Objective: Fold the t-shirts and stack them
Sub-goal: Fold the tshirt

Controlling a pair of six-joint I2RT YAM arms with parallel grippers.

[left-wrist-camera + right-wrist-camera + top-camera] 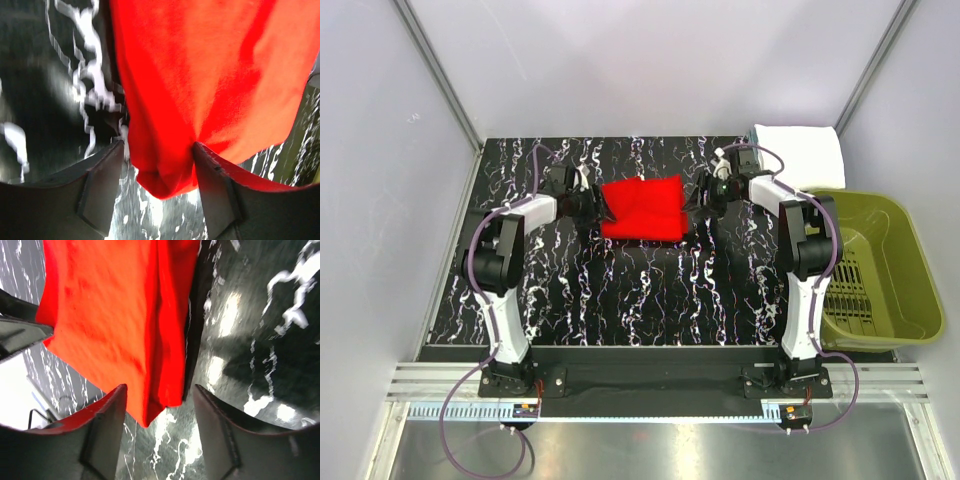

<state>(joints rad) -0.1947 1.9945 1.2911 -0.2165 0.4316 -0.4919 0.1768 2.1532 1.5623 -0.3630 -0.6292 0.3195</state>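
A bright red t-shirt (642,208), folded into a rough rectangle, lies on the black marbled table (620,290) at centre back. My left gripper (598,208) sits at its left edge and my right gripper (692,200) at its right edge. In the left wrist view the left gripper (158,145) is open, with a corner of the red cloth (210,75) lying loose between the jaws and brushing the right finger (220,190). The right gripper (160,387) is open too, and a corner of the red shirt (110,315) points down into its gap. A white folded t-shirt (802,155) rests at the back right corner.
An olive-green plastic basket (910,300) stands off the table's right edge, beside the right arm. Grey walls close in the table at the back and on both sides.
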